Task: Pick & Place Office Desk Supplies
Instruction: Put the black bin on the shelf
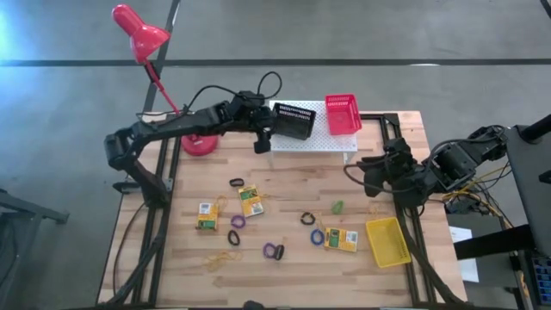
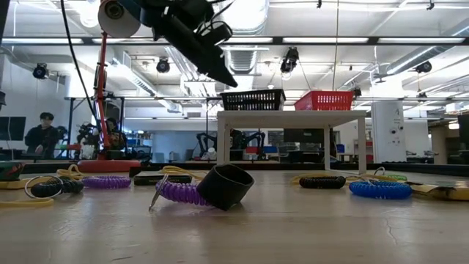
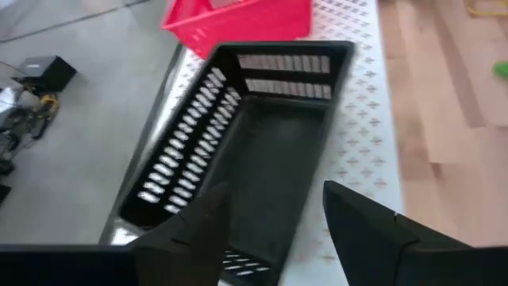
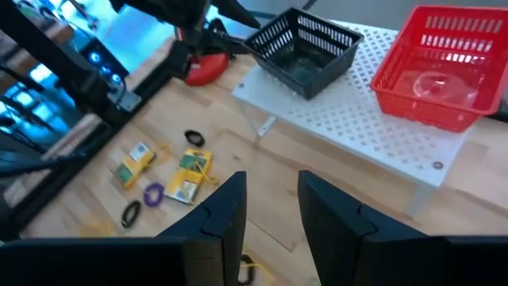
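A black tray [image 1: 293,120] [image 3: 262,151] and a red tray [image 1: 343,114] [image 4: 440,67] stand on the white perforated stand [image 1: 320,140] at the table's far side. My left gripper [image 1: 263,139] [image 3: 278,238] hovers open just above the black tray's left end, touching nothing. My right gripper [image 1: 360,169] [image 4: 271,214] hangs open over the table's right part, nothing between its fingers. A yellow tray [image 1: 387,241] lies on the table at the near right. Three yellow-green card boxes [image 1: 251,201], small rings [image 1: 274,251] and yellow rubber bands [image 1: 222,257] lie scattered on the wood.
A red desk lamp [image 1: 139,30] stands at the far left, its base [image 1: 200,145] beside the stand. In the low view a purple coil [image 2: 179,192] and a black ring [image 2: 226,187] lie close to the near edge. A person [image 2: 44,136] is in the room behind.
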You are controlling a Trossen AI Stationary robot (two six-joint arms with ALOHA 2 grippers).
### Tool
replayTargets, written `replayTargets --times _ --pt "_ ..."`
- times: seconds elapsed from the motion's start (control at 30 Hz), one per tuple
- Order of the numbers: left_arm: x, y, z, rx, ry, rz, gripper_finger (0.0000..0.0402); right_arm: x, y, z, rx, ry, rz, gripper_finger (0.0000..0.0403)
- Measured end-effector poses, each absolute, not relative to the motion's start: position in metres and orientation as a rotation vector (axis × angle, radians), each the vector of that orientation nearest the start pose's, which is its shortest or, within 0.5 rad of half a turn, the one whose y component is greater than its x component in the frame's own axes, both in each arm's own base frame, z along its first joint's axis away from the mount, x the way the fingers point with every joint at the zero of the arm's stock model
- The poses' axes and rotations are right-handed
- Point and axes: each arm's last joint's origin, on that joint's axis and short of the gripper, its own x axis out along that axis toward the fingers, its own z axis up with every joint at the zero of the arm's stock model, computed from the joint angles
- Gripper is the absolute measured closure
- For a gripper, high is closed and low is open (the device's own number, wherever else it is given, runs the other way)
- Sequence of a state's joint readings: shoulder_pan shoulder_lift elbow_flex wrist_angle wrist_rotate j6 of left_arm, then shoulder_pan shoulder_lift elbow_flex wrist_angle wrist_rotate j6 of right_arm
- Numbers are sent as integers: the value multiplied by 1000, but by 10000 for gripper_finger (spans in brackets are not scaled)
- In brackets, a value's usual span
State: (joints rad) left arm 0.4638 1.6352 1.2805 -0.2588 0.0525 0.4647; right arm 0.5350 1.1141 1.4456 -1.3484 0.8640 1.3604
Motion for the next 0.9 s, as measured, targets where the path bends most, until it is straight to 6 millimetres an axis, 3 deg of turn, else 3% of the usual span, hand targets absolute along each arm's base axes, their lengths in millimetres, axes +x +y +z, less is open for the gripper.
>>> replayTargets --times 0.27,0.63,0.73,0.9 --pt "330 168 255 231 705 161 235 154 65 406 670 379 -703 294" --pt "334 168 261 253 661 175 265 154 65 407 686 345 -720 303" --pt "333 164 268 206 646 191 265 156 66 408 697 336 -706 300" --pt "326 152 302 38 633 226 264 171 64 420 640 280 -618 295"
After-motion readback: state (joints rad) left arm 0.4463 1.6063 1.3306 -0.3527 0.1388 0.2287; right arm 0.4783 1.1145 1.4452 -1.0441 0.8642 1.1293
